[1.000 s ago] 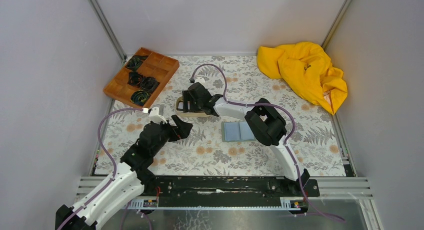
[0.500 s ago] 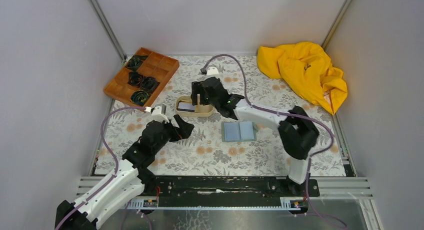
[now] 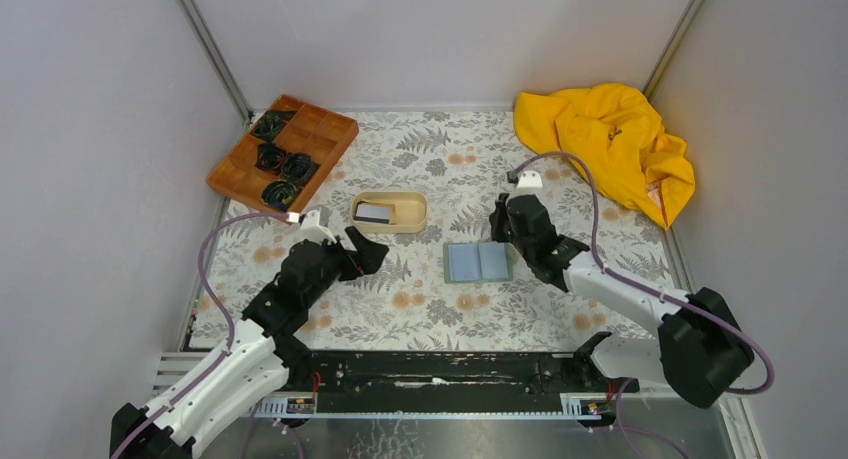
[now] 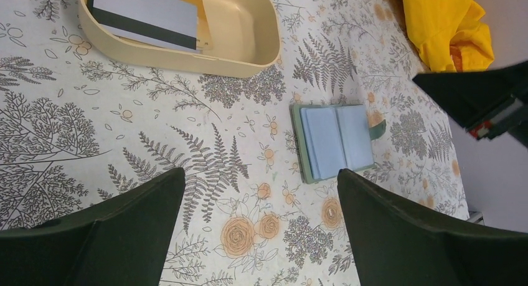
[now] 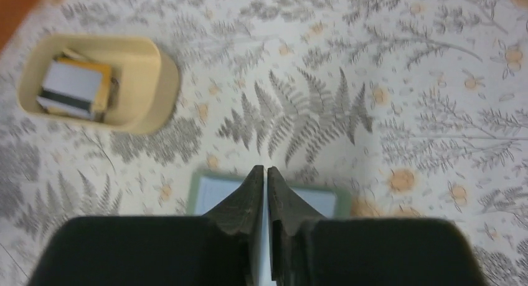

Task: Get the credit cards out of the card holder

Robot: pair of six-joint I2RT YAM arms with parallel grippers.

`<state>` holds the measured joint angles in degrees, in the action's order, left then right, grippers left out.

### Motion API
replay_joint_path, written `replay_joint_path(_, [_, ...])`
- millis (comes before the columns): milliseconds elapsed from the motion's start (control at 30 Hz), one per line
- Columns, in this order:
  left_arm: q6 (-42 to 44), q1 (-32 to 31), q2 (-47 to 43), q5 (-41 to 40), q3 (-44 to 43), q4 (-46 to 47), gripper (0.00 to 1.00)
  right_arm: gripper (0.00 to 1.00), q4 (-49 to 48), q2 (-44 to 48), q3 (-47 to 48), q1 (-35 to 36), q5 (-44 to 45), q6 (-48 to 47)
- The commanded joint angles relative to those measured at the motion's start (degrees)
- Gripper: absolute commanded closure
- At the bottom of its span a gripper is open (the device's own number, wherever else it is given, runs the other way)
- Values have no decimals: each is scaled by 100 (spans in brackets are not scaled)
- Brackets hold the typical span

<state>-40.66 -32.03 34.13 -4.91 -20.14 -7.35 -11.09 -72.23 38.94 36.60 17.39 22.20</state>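
- The left gripper [image 3: 366, 253] has its jaws spread wide with nothing between them. It hangs above the fern-and-flower tablecloth [image 3: 430, 314], pointing toward the middle of the table.
- The right gripper [image 5: 266, 171] has its jaws pressed together, pads meeting, with nothing between them.
- At the far left corner sits a brown wooden compartment tray [image 3: 325, 137], with dark coiled bundles in several of its sections.
- Just beyond the left gripper is a beige oval tray [image 3: 416, 219], and the credit cards [image 3: 373, 213] lie inside it. A whitish card with a dark stripe [image 4: 146, 15] rests on top of a tan-orange card [image 5: 103, 70] that peeks out at the edges.
- Right of that tray, and apart from it, the card holder [image 3: 478, 262] lies opened flat on the cloth, its light blue inner panels facing up inside a grey-green border.
- The right gripper's closed tips are in the air just beyond the holder's far edge, about in line with its centre fold. They do not touch it.
- In the far right corner lies a crumpled yellow cloth [image 3: 605, 144], well apart from everything else.
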Motion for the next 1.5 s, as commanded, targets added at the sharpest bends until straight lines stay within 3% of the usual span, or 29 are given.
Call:
replay_joint_path(0, [-94, 50, 168, 183, -210, 401, 0, 70, 241, 536, -453, 58, -361, -208])
replay_joint_path(33, [-125, 48, 251, 239, -188, 487, 0, 55, 284, 615, -585, 58, -453, -210])
replay_joint_path(67, [-152, 43, 360, 329, -157, 619, 0, 47, 289, 680, -737, 62, -551, -212])
replay_joint_path(233, [-531, -26, 924, 812, 165, 1669, 0, 30, 93, 686, -1186, 186, -1007, -98])
replay_joint_path(333, [-647, -192, 1195, 697, 233, 1905, 0, 19, 68, 349, -997, 681, -664, -138])
replay_joint_path(500, [-661, -370, 1258, 466, 259, 1860, 0, 14, 303, -550, -314, 1387, -212, -145])
replay_joint_path(733, [-583, -374, 947, 278, 357, 1489, 0, 13, 734, -1483, 229, 1410, -21, 0])
replay_joint_path(833, [-528, -374, 897, 201, 370, 1376, 0, 20, 945, -1719, 329, 1408, 142, 77])
replay_joint_path(900, [-505, -378, 919, 179, 372, 1370, 0, 39, 980, -1767, 317, 1411, 189, 151])
replay_joint_path(967, [-489, -375, 974, 182, 351, 1384, 0, 65, 947, -1729, 257, 1410, 249, 237])
replay_joint_path(1067, [-469, -377, 1061, 193, 314, 1423, 0, 88, 941, -1575, 214, 1409, 311, 358])
replay_joint_path(1200, [-452, -378, 1100, 227, 300, 1504, 0, 95, 752, -1092, 66, 1398, 165, 463])
replay_joint_path(1233, [-451, -376, 1105, 239, 297, 1513, 0, 94, 704, -937, 22, 1393, 105, 465])
replay_joint_path(1267, [-451, -374, 1107, 249, 296, 1517, 0, 86, 687, -798, 4, 1389, 50, 451])
replay_joint_path(1367, [-450, -379, 1098, 269, 308, 1527, 0, 41, 721, -440, -26, 1392, 18, 448])
replay_joint_path(1467, [-449, -369, 1075, 275, 318, 1529, 0, 26, 850, -177, -36, 1385, 145, 430])
